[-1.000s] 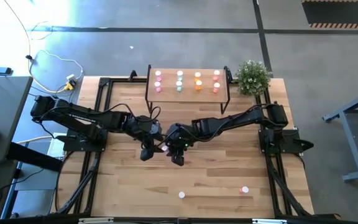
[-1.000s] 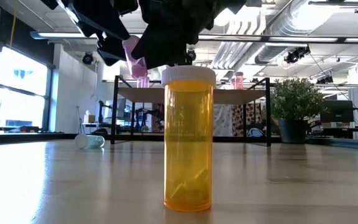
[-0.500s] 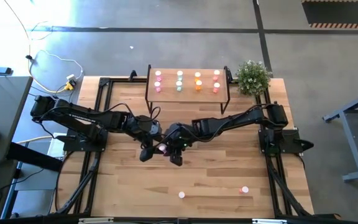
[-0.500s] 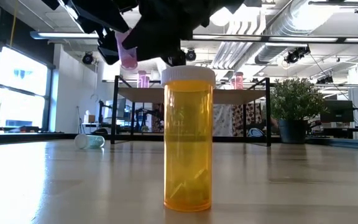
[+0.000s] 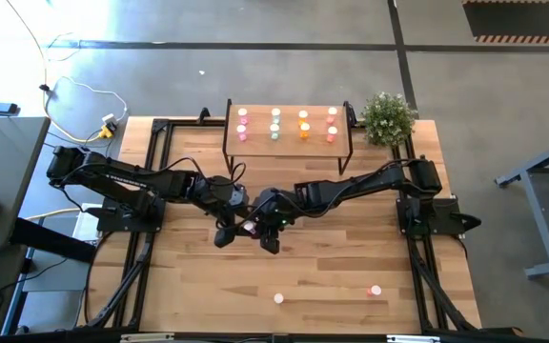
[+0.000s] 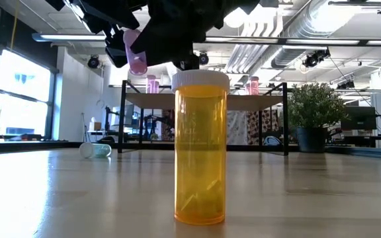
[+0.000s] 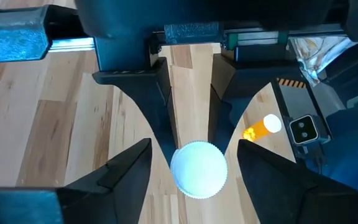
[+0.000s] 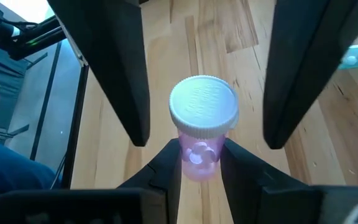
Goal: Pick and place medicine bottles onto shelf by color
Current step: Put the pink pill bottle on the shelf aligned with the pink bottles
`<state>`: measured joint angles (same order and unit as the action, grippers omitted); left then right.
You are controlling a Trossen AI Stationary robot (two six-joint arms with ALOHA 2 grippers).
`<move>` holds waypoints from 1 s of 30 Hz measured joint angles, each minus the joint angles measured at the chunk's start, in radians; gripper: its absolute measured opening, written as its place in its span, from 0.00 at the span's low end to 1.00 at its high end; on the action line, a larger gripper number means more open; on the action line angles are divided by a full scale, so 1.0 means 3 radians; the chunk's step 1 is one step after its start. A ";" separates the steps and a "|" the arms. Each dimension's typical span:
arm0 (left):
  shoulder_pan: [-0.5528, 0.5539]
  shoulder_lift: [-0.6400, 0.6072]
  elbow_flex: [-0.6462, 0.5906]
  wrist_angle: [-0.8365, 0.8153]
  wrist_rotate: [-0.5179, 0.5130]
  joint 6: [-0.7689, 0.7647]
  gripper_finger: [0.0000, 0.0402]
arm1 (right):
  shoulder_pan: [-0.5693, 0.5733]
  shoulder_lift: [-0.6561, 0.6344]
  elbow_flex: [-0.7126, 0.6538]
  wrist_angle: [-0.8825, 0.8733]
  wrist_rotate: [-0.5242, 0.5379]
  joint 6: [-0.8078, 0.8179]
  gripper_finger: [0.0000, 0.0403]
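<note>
Orange bottle (image 6: 201,149) with white cap stands upright on the plank tabletop (image 6: 78,192), centre of the low view, nearest the camera. Above it, at upper centre of that view, both grippers meet over a pink bottle (image 6: 136,55) held off the table. Right wrist view: right gripper (image 8: 197,163) clamped on the pink body of this bottle just under its white cap, with the fingers (image 8: 114,68) of the other arm standing apart on either side, not touching it. Left wrist view: left gripper (image 7: 190,171) spread around the white cap (image 7: 198,168), gaps visible both sides. High view: the two grippers meet at frame centre, pink bottle (image 5: 251,228) between them; two loose bottles lie lower in frame, a white-capped one (image 5: 278,298) and a pink one (image 5: 376,291). Farther back, a pale bottle (image 6: 96,150) lies on its side at left of the low view. Shelf (image 5: 288,141) at upper centre carries eight bottles in colour columns; potted plant (image 5: 388,116) to its right.
</note>
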<state>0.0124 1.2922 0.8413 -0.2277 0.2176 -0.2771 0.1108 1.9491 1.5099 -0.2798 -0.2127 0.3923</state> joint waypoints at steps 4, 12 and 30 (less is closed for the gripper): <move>0.0001 0.0000 0.0000 -0.0006 0.0000 0.0002 0.48 | 0.0000 0.0000 0.0000 0.0000 0.0004 0.0010 0.21; 0.0000 -0.0001 0.0000 -0.0010 0.0002 0.0090 0.31 | -0.0001 0.0000 -0.0001 0.0000 0.0030 0.0011 0.21; 0.0003 -0.0004 0.0000 -0.0013 -0.0006 0.0127 0.29 | -0.0033 0.0000 0.0001 -0.0003 0.0091 0.0013 0.22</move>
<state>0.0132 1.2911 0.8413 -0.2317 0.2157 -0.2390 0.1009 1.9491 1.5101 -0.2806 -0.1852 0.3962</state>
